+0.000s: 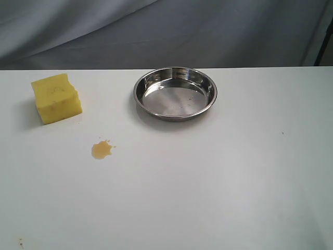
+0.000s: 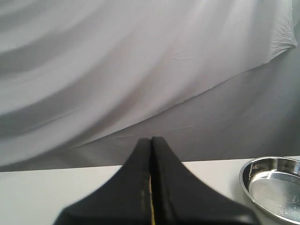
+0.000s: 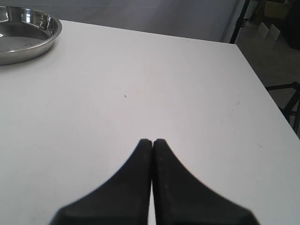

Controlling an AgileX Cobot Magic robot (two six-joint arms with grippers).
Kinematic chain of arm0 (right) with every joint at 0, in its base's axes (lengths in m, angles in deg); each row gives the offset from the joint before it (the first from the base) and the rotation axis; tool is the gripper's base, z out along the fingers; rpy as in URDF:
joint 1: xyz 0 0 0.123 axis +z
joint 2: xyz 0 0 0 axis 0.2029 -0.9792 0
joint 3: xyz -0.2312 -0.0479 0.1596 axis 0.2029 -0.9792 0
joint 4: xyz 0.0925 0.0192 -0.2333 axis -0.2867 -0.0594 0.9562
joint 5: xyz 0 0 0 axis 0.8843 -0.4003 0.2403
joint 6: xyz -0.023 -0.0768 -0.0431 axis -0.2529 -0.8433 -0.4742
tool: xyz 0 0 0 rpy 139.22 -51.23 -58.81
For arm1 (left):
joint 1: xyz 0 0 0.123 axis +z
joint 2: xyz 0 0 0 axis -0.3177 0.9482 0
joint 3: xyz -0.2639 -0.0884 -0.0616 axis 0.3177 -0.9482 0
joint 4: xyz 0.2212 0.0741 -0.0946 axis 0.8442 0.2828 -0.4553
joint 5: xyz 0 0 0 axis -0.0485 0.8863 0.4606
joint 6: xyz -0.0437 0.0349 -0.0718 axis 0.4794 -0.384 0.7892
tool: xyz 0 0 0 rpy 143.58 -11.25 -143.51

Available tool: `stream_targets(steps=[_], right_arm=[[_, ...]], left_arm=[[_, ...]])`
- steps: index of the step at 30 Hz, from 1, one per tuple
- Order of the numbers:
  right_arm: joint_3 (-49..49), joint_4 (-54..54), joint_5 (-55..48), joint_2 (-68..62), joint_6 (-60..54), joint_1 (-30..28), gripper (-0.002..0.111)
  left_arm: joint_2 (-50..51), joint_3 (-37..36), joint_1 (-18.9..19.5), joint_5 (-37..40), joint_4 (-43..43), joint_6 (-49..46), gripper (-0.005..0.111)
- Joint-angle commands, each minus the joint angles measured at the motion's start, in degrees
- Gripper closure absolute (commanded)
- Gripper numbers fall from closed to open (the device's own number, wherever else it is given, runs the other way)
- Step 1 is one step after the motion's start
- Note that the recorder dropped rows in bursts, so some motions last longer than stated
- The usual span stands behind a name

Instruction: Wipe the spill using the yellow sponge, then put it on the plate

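The yellow sponge (image 1: 56,98) rests on the white table at the far left. A small orange-brown spill (image 1: 101,149) lies in front of it, a little to its right. The steel plate (image 1: 175,93) sits empty at the back middle; its rim (image 2: 245,183) also shows in the left wrist view and its rim (image 3: 52,35) in the right wrist view. Neither arm shows in the exterior view. My left gripper (image 2: 151,139) is shut with nothing held; a thin yellow sliver shows through the slit between its fingers. My right gripper (image 3: 152,140) is shut and empty above bare table.
The white table (image 1: 218,177) ends at a grey cloth backdrop (image 1: 156,31) behind the plate. In the right wrist view the table's side edge (image 3: 262,89) drops off to a floor with a dark stand (image 3: 240,18).
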Motion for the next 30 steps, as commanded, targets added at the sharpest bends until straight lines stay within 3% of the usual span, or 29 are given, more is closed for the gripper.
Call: stream_targets(steps=[1, 30], right_arm=[[-0.2, -0.3, 0.5, -0.2, 0.0, -0.2, 0.108], [-0.2, -0.3, 0.5, -0.2, 0.0, -0.2, 0.108]], left_arm=[[0.3, 2.6, -0.3, 3.4, -2.1, -0.3, 0.107], [0.3, 3.0, -0.3, 5.6, -3.2, -0.5, 0.107]])
